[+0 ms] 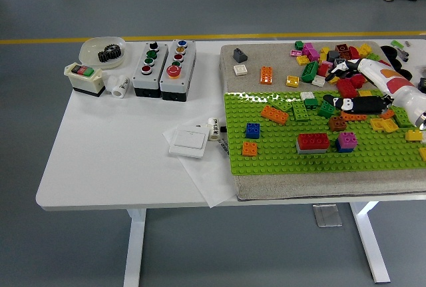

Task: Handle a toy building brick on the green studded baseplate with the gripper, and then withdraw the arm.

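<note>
— What is sitting on the white table (pixel 113 160)?
— A grey mat (pixel 266 57) is lying at the right. At the left, a white bowl (pixel 101 48), a switch box (pixel 84 77), two button boxes (pixel 163 68), a wall switch (pixel 188 142) and a paper sheet (pixel 206 177) are resting.
</note>
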### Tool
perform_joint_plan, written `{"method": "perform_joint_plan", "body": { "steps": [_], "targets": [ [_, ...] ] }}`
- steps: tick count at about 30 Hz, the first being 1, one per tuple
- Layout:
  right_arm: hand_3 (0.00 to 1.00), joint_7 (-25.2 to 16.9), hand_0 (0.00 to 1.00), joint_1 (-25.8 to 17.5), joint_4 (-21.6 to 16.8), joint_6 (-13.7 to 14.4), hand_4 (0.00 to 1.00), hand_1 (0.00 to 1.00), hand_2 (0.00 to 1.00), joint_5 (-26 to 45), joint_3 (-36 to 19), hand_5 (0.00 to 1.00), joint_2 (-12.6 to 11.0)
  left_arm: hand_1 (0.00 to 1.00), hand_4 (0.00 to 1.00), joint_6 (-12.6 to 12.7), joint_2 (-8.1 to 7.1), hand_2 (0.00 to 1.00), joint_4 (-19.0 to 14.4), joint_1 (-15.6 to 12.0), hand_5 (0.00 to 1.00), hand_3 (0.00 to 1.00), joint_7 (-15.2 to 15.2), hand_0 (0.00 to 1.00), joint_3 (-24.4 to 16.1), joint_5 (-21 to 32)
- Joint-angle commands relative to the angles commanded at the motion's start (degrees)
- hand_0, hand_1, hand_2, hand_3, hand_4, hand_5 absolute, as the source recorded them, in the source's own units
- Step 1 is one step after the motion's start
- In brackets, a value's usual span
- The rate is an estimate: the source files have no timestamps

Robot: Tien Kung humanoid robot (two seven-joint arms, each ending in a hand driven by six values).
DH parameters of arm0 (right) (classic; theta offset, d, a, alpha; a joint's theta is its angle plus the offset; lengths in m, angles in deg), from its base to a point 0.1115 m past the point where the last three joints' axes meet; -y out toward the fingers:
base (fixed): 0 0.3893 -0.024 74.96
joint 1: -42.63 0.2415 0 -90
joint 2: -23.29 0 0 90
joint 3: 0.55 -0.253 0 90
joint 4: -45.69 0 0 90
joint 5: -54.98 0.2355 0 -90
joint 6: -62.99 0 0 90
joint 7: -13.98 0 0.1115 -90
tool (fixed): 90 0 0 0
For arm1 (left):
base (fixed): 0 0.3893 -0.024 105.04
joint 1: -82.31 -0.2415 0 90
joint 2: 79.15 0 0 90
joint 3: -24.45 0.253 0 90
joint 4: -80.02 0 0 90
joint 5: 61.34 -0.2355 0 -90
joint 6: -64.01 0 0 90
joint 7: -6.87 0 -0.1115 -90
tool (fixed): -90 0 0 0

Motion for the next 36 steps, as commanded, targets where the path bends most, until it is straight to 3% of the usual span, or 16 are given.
{"method": "perform_joint_plan", "body": {
  "steps": [5, 6, 11, 12, 23, 24, 29, 30, 35, 36],
  "targets": [
    [0.692, 3.0, 0.744, -1.6, 0.9, -2.8, 0.835, 0.736, 0.760, 11.9, -3.9, 0.460, -0.2, 0.840, 0.785, -0.2, 0.08, 0.820, 0.1, -0.1, 0.647, 0.702, -0.1, 0.800, -0.2, -0.5],
    [0.762, 4.2, 0.759, -2.1, 1.3, -3.6, 0.927, 0.747, 0.772, 14.5, -5.1, 0.571, -0.2, 0.839, 0.784, -0.2, 0.09, 0.819, 0.1, 0.0, 0.646, 0.702, -0.2, 0.799, -0.1, -0.3],
    [0.762, 7.4, 0.759, -4.0, 2.4, -4.6, 0.927, 0.747, 0.772, 26.4, -9.5, 0.571, -0.4, 0.839, 0.784, -0.3, 0.19, 0.819, 0.2, 0.1, 0.646, 0.702, -0.5, 0.799, 0.4, 0.3],
    [0.802, 8.1, 0.773, -4.6, 2.6, -4.6, 0.991, 0.767, 0.790, 28.6, -10.7, 0.667, -0.4, 0.837, 0.785, -0.3, 0.23, 0.818, 0.2, 0.2, 0.647, 0.703, -0.5, 0.799, 0.5, 0.3],
    [0.850, 13.8, 0.820, -9.9, 4.5, -7.0, 0.998, 0.807, 0.834, 53.5, -18.7, 0.729, -0.1, 0.830, 0.784, -0.9, 0.66, 0.815, 0.5, 0.4, 0.647, 0.698, -0.9, 0.798, 0.4, -0.4],
    [0.876, 13.9, 0.869, -10.1, 4.6, -7.1, 0.998, 0.827, 0.856, 54.5, -19.0, 0.787, -0.1, 0.825, 0.784, -0.9, 0.67, 0.810, 0.5, 0.4, 0.648, 0.698, -0.9, 0.789, 0.4, -0.4],
    [0.876, 14.1, 0.869, -13.3, 5.3, -7.8, 0.998, 0.827, 0.856, 58.8, -23.9, 0.787, 0.5, 0.825, 0.784, -1.4, 0.70, 0.810, 0.6, 0.5, 0.648, 0.698, -0.9, 0.789, 0.2, -1.6],
    [0.888, 14.0, 0.896, -13.7, 5.4, -8.0, 0.998, 0.841, 0.867, 59.0, -24.4, 0.873, 0.6, 0.819, 0.783, -1.4, 0.72, 0.809, 0.6, 0.5, 0.648, 0.698, -0.9, 0.786, 0.2, -1.6],
    [0.888, 13.0, 0.896, -16.9, 5.9, -10.9, 0.998, 0.841, 0.867, 58.9, -29.3, 0.873, 1.0, 0.819, 0.783, -1.5, 0.84, 0.809, 0.7, 0.6, 0.648, 0.698, -1.1, 0.786, 0.3, -1.5],
    [0.881, 13.0, 0.908, -17.6, 6.2, -12.3, 0.998, 0.841, 0.862, 58.3, -30.1, 0.998, 1.0, 0.815, 0.782, -1.6, 0.88, 0.808, 0.7, 0.6, 0.650, 0.697, -1.2, 0.784, 0.4, -1.5]
  ]
}}
